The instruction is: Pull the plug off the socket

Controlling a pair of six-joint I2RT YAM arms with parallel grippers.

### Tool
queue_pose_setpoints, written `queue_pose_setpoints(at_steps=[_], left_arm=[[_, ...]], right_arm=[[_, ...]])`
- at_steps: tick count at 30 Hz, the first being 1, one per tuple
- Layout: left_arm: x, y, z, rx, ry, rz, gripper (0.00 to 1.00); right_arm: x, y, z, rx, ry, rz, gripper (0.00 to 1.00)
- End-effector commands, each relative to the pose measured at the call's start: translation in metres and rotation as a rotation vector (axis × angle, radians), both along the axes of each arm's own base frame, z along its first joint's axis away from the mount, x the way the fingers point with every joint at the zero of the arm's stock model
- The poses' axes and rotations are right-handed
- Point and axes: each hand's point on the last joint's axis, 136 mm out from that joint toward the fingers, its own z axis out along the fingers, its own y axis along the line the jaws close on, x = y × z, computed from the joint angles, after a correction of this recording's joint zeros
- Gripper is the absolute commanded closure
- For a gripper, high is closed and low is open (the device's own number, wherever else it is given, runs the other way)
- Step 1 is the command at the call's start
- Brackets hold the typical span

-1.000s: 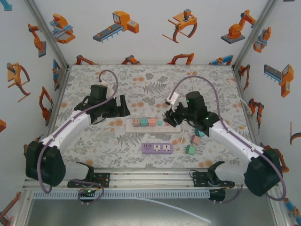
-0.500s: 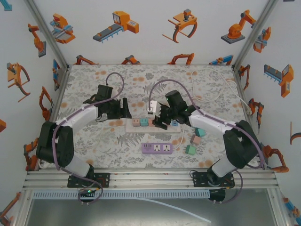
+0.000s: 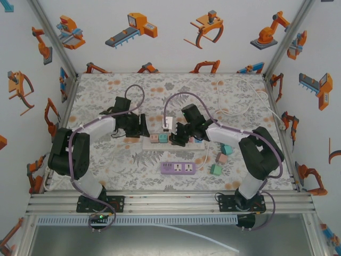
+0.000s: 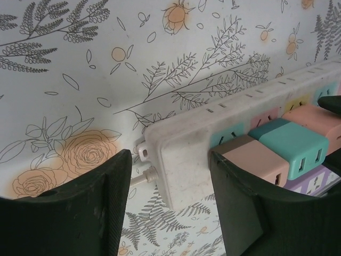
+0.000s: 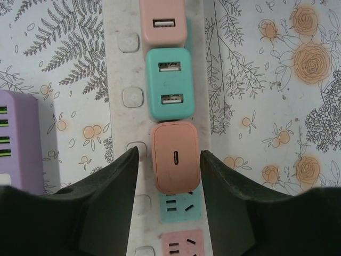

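A white power strip point(image 3: 147, 141) lies mid-table with three plugs in a row. In the right wrist view they are a pink one point(image 5: 162, 21), a teal one point(image 5: 169, 85) and a pink plug with a USB-C slot point(image 5: 176, 154). My right gripper point(image 5: 169, 158) is open, with one finger on each side of that nearest pink plug and a small gap on both sides. My left gripper point(image 4: 170, 162) is open too, straddling the strip's cable end point(image 4: 178, 141). From above, the left gripper point(image 3: 143, 128) is at the strip's left end and the right gripper point(image 3: 178, 137) is over its middle.
A purple power strip point(image 3: 178, 168) lies just in front of the white one, close to my right fingers point(image 5: 18, 138). Three loose teal and pink cubes point(image 3: 222, 158) sit to the right. A white cable point(image 3: 234, 109) loops at the back right.
Both arms swung inward over the last second. The left gripper came right to the strip's end, and the right gripper moved left and down over the plugs.
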Motion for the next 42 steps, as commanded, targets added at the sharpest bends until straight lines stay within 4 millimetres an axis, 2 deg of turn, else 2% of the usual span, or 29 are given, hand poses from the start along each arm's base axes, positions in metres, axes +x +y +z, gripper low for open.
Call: queue_pose_setpoints(at_steps=[1,9,18,26,31,42], left_arm=[[-0.002,-0.001,-0.002,0.003,0.028,-0.029,0.43],[-0.012,0.003,-0.021,0.059,0.089,-0.046,0.46],[-0.022,0.009,-0.037,0.184,0.115,-0.079,0.49],[-0.033,0.02,-0.057,0.349,0.138,-0.111,0.51],[-0.036,0.024,-0.065,0.386,0.154,-0.107,0.52],[-0.035,0.027,-0.067,0.403,0.159,-0.102,0.53]], right_arm=[[0.005,0.012,0.013,0.044,-0.02,0.023,0.54],[0.008,0.015,0.015,0.048,-0.011,0.018,0.6],[0.009,0.022,0.025,0.084,0.014,0.023,0.76],[0.011,0.025,0.045,0.125,-0.01,0.015,0.8],[0.011,0.026,0.058,0.148,-0.029,0.014,0.83],[0.009,0.024,0.067,0.158,-0.039,0.016,0.88]])
